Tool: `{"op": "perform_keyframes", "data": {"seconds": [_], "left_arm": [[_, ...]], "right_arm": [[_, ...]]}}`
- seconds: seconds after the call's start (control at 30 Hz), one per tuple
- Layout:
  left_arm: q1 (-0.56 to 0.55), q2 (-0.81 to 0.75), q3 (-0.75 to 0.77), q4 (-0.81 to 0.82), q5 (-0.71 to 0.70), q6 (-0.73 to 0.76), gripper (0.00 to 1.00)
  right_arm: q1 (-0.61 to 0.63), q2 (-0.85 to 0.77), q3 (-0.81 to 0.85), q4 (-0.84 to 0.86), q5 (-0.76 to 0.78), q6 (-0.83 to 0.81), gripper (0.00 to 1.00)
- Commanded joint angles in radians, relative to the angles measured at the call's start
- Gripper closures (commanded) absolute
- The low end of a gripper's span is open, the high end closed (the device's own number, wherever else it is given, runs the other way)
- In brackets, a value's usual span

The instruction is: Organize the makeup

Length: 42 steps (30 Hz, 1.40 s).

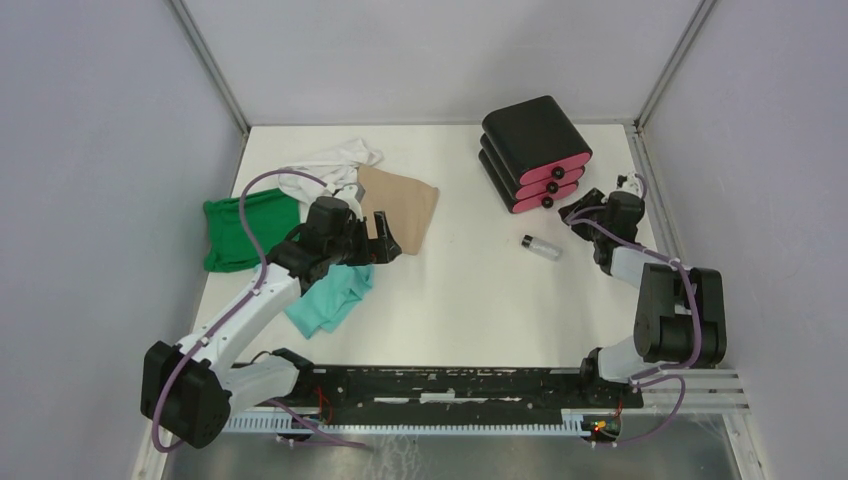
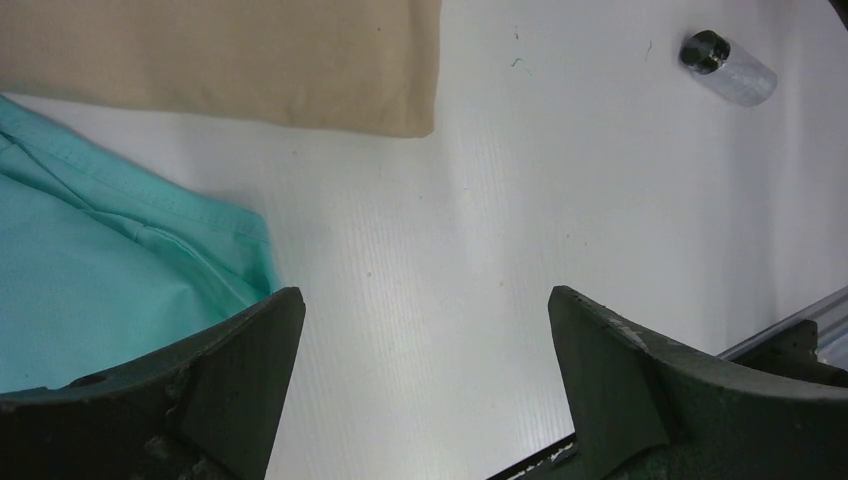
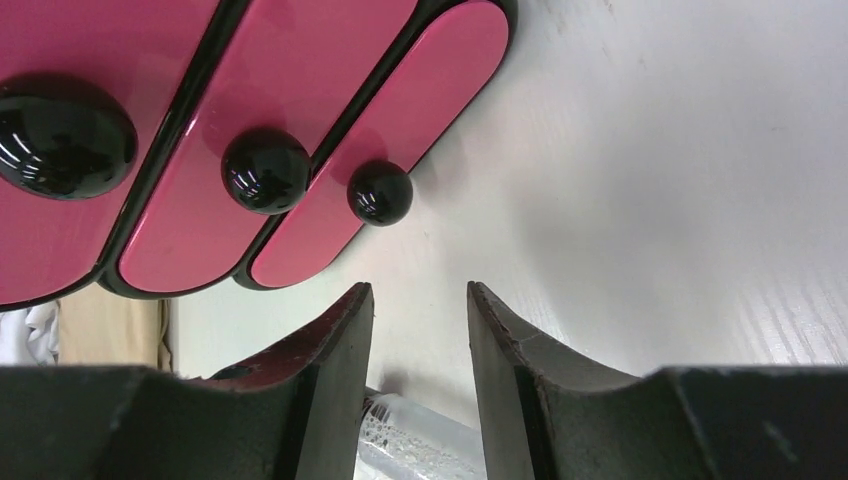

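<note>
White tabletop between grey walls: a clear, black-capped vial (image 1: 541,247) lies on its side in the open, long axis slanting with the cap toward the far left, near the black box with three pink drawers (image 1: 535,152). The right gripper (image 1: 582,214), jaws narrowly parted and empty, hovers just beside the vial, facing the drawer knobs, and looks better placed to reach it. The left gripper (image 1: 385,246), spread wide and empty, hangs well apart over a teal cloth (image 1: 330,298) and a tan cloth (image 1: 400,205). The right wrist view catches only a sliver of the vial beneath its own fingers; the left wrist view shows it whole. No other makeup is visible.
</note>
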Motion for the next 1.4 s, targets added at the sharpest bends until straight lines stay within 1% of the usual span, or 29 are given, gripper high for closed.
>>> {"op": "perform_keyframes", "data": {"seconds": [0.0,0.13,0.23,0.4,0.5,0.6,0.7,0.77,0.9,1.1,1.37], "left_arm": [[0.003,-0.001,0.022,0.05,0.0,-0.002,0.01],[0.002,-0.006,0.019,0.052,0.002,-0.003,0.01],[0.003,-0.003,0.013,0.059,0.031,0.005,0.01],[0.003,-0.005,0.003,0.062,0.037,-0.001,0.01],[0.002,-0.017,0.001,0.062,0.032,-0.001,0.01],[0.002,-0.023,-0.004,0.062,0.033,-0.002,0.01],[0.002,-0.025,-0.004,0.062,0.035,-0.002,0.01],[0.002,-0.025,-0.001,0.059,0.033,0.0,0.01],[0.002,-0.024,0.005,0.058,0.029,0.003,0.01],[0.003,-0.023,0.002,0.058,0.024,0.002,0.01],[0.002,-0.022,0.016,0.039,0.0,0.017,0.01]], "right_arm": [[0.0,-0.006,0.001,0.115,0.012,-0.001,0.53],[-0.001,0.043,-0.001,0.195,-0.071,0.015,0.5],[0.0,0.096,0.024,0.219,-0.134,0.034,0.5],[-0.005,0.161,0.006,0.295,-0.127,0.097,0.48],[-0.006,0.206,-0.011,0.383,-0.134,0.155,0.46],[-0.009,0.277,-0.031,0.543,-0.156,0.222,0.46],[-0.014,0.353,-0.071,0.768,-0.183,0.295,0.45],[-0.016,0.394,-0.083,0.84,-0.183,0.328,0.44],[-0.018,0.417,-0.084,0.849,-0.182,0.325,0.42],[-0.019,0.423,-0.044,0.786,-0.189,0.299,0.42],[-0.019,0.469,0.006,0.793,-0.218,0.335,0.42]]}}
